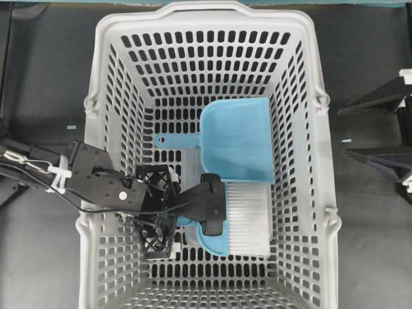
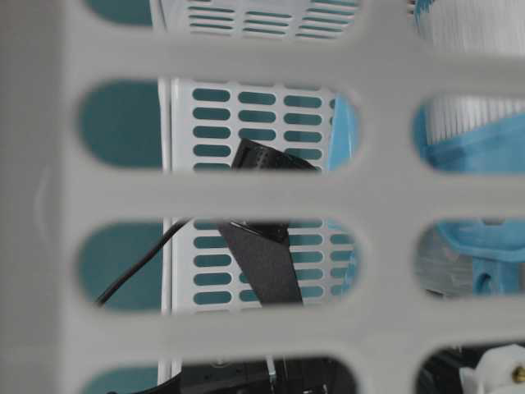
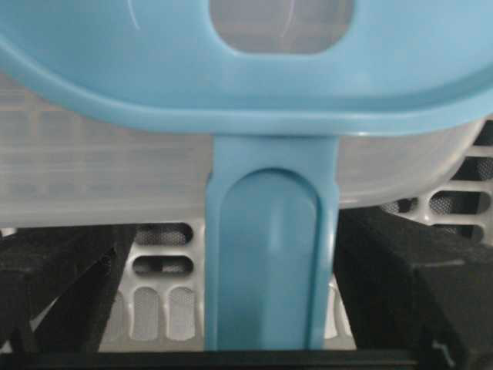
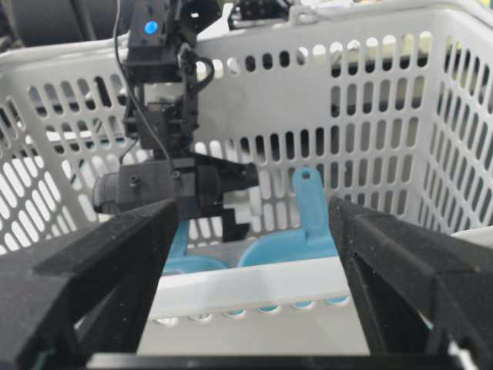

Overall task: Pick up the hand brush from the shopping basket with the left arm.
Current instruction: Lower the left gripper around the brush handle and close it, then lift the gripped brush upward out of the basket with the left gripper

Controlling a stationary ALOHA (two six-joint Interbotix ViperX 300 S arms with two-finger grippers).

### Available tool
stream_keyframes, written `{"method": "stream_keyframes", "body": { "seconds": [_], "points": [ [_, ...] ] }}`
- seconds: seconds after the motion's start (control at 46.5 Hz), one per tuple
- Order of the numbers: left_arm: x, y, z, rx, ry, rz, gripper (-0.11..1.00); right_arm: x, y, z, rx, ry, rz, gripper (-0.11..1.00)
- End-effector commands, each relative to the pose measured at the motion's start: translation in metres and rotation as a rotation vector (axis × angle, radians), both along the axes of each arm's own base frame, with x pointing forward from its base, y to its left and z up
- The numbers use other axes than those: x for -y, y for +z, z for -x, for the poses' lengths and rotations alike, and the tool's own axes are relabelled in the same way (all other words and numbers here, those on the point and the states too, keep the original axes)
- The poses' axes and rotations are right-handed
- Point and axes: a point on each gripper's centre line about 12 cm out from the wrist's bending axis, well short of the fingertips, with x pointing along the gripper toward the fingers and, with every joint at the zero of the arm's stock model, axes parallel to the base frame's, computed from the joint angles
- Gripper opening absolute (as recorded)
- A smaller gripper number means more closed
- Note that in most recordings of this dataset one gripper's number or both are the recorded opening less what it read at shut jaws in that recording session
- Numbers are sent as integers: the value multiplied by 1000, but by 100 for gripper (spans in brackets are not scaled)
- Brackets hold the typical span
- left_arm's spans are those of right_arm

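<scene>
The grey shopping basket [image 1: 106,77] fills the overhead view. On its floor lies the hand brush [image 1: 244,215], white bristles to the right, light blue back toward the left. My left gripper [image 1: 161,211] is down inside the basket at the brush's left end. In the left wrist view the brush's thin handle [image 3: 269,262] runs between the two black fingers [image 3: 54,285], which stand open; a gap shows on the left, and the right one is very near the handle. The brush's oval hole [image 3: 281,27] is just ahead. My right gripper [image 1: 376,129] waits open outside the basket's right wall.
A light blue dustpan [image 1: 235,138] lies behind the brush, its front edge over the bristles, its handle [image 4: 308,204] pointing toward the left wall. The basket's walls [image 4: 370,92] close in on all sides. The right gripper [image 4: 254,308] faces the basket's rim [image 4: 254,289].
</scene>
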Motion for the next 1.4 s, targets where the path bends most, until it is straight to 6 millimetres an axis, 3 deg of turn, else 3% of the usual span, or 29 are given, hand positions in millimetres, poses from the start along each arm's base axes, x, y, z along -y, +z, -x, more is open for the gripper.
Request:
{"method": "stream_keyframes", "body": {
  "seconds": [0.0,0.258,0.537,0.645,0.795,1.203,1.375],
  "points": [
    [1,5,-2,15,0,2,90,0,3,-1,11,1,-5,76],
    [3,22,-10,41,4,8,89,0,3,-1,9,1,-5,76],
    [3,20,-10,37,-2,6,84,0,0,-1,3,1,-5,75],
    [5,22,-10,41,-8,6,64,0,0,-1,3,1,-5,75],
    [7,26,-11,53,-17,8,22,0,-2,0,0,0,-6,75],
    [10,34,-12,74,-25,13,23,0,-4,0,-5,1,-4,75],
    [16,64,-14,141,-36,30,23,0,-4,0,-6,0,-7,75]
  ]
}}
